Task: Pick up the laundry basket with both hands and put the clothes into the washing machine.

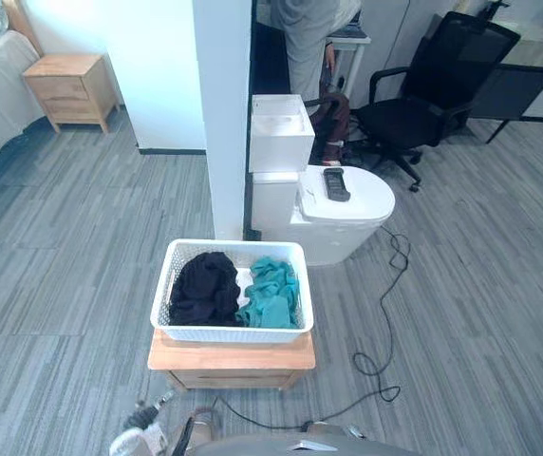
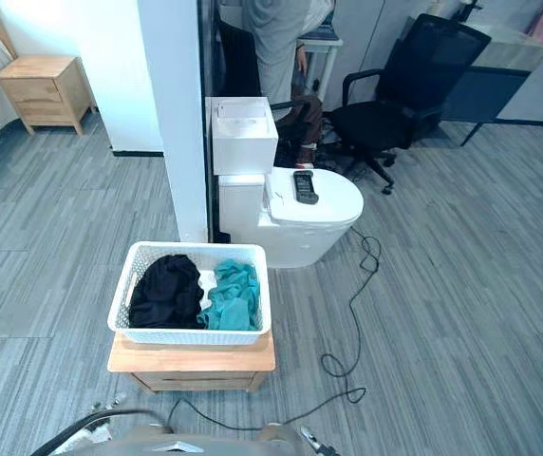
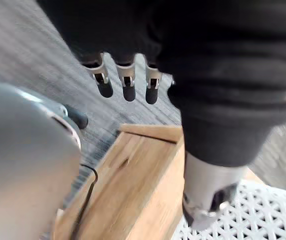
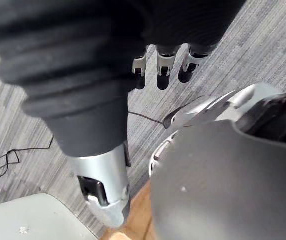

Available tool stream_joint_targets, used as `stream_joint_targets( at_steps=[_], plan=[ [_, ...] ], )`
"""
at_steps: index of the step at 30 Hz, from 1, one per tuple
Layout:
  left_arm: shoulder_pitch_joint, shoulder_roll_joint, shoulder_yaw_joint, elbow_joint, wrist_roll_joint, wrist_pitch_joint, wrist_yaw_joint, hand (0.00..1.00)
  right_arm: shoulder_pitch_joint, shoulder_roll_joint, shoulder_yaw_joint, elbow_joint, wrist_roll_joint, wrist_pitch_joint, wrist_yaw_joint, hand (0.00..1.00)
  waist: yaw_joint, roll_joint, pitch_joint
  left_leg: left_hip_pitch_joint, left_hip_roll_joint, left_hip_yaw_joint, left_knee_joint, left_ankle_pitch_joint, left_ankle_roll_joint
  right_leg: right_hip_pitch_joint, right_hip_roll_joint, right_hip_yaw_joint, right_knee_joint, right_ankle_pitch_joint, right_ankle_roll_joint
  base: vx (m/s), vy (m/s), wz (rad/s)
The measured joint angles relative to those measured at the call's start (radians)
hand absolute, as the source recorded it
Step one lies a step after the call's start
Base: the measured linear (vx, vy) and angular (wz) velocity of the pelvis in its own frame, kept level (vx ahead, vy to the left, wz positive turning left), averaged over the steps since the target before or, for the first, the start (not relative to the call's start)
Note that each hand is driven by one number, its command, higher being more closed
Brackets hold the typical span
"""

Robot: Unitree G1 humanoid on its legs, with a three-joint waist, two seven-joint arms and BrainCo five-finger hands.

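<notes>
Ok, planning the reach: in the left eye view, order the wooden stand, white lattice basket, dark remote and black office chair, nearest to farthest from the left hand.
1. Light wooden stand, just ahead of the left hand.
2. White lattice plastic basket, on top of that stand.
3. Dark remote, on the white lid beyond.
4. Black mesh office chair, far back, right.
</notes>
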Motion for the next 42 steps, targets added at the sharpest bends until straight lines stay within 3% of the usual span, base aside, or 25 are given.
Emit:
stream_joint_targets(
  at_steps=[2, 4, 7, 10, 13, 16, 18, 19, 25, 33, 38, 42],
  plan=[
    [0.014, -0.038, 0.041, 0.002, -0.001, 0.004, -0.004, 0.00, 0.007, -0.020, -0.037, -0.046, 0.028, -0.001, -0.004, 0.00, 0.000, 0.040, -0.027, 0.022, 0.026, -0.033, -0.066, 0.033, -0.022, 0.044, 0.035, -0.043, -0.049, 0.003, -0.004, 0.24, -0.188, 0.41],
    [0.029, -0.040, 0.070, 0.001, -0.001, 0.004, -0.003, 0.00, 0.007, -0.013, -0.046, -0.127, 0.071, -0.001, -0.014, 0.00, -0.001, 0.048, -0.032, 0.057, 0.034, -0.041, -0.104, 0.045, -0.030, 0.081, 0.053, -0.060, -0.081, 0.004, -0.004, 0.17, -0.107, 0.24],
    [0.042, -0.037, 0.095, -0.010, -0.012, 0.007, -0.001, 0.00, 0.026, 0.013, -0.016, -0.373, 0.133, -0.006, -0.047, 0.00, 0.000, 0.037, -0.040, 0.064, 0.030, -0.043, -0.123, 0.047, -0.031, 0.093, 0.056, -0.063, -0.103, 0.005, -0.006, 0.10, -0.019, 0.06],
    [0.086, -0.032, 0.089, -0.141, -0.085, 0.007, 0.021, 0.00, 0.056, 0.027, -0.027, -0.627, 0.152, -0.019, -0.092, 0.00, 0.003, 0.015, -0.055, 0.055, 0.015, -0.052, -0.134, 0.048, -0.029, 0.098, 0.049, -0.072, -0.125, 0.008, -0.006, 0.05, 0.037, 0.14],
    [0.127, -0.002, 0.082, -0.382, -0.173, 0.006, 0.046, 0.00, 0.078, 0.041, -0.078, -0.827, 0.144, -0.029, -0.144, 0.00, 0.002, -0.010, -0.069, 0.033, 0.000, -0.081, -0.134, 0.048, -0.028, 0.102, 0.037, -0.103, -0.139, 0.008, -0.006, 0.06, 0.038, 0.27],
    [0.143, 0.028, 0.076, -0.585, -0.189, -0.015, 0.069, 0.00, 0.075, 0.035, -0.083, -0.940, 0.130, -0.036, -0.170, 0.00, 0.001, -0.005, -0.069, 0.031, -0.008, -0.092, -0.134, 0.048, -0.027, 0.108, 0.028, -0.113, -0.142, 0.008, -0.006, 0.03, 0.033, 0.10],
    [0.130, 0.056, 0.055, -0.660, -0.187, -0.026, 0.086, 0.00, 0.054, 0.030, -0.072, -0.958, 0.127, -0.037, -0.175, 0.00, 0.000, -0.006, -0.071, 0.028, -0.012, -0.097, -0.133, 0.047, -0.025, 0.108, 0.024, -0.115, -0.142, 0.008, -0.006, -0.01, 0.036, 0.08],
    [0.110, 0.069, 0.036, -0.681, -0.186, -0.034, 0.095, 0.00, 0.043, 0.023, -0.046, -0.958, 0.105, -0.036, -0.174, 0.00, 0.000, 0.011, -0.068, 0.021, -0.016, -0.102, -0.133, 0.048, -0.024, 0.104, 0.023, -0.116, -0.143, 0.009, -0.006, -0.03, 0.012, 0.08],
    [0.040, 0.139, -0.137, -0.691, -0.138, -0.038, 0.125, 0.00, -0.087, -0.149, 0.191, -0.732, 0.052, -0.003, -0.134, 0.00, 0.004, 0.043, -0.045, -0.005, -0.027, -0.107, -0.134, 0.062, -0.008, 0.077, 0.022, -0.116, -0.159, 0.031, -0.005, -0.03, 0.014, 0.01],
    [-0.093, 0.201, -0.279, -0.683, -0.076, -0.029, 0.129, 0.00, -0.269, -0.240, 0.412, -0.622, 0.025, 0.035, -0.057, 0.00, 0.003, 0.028, 0.038, -0.068, -0.038, -0.104, -0.117, 0.075, 0.003, 0.031, 0.019, -0.110, -0.191, 0.076, -0.020, -0.03, 0.015, -0.02],
    [-0.180, 0.208, -0.351, -0.626, -0.062, -0.011, 0.134, 0.00, -0.354, -0.239, 0.568, -0.604, 0.007, 0.049, -0.010, 0.00, 0.009, 0.020, 0.090, -0.106, -0.043, -0.103, -0.097, 0.079, 0.009, 0.003, 0.015, -0.105, -0.195, 0.095, -0.032, -0.04, 0.016, 0.00],
    [-0.255, 0.208, -0.387, -0.579, -0.032, -0.001, 0.140, 0.00, -0.447, -0.239, 0.618, -0.584, -0.027, 0.058, 0.000, 0.00, 0.015, 0.022, 0.123, -0.155, -0.041, -0.102, -0.062, 0.080, 0.010, -0.037, 0.015, -0.093, -0.189, 0.110, -0.034, -0.09, 0.001, -0.04]
  ],
)
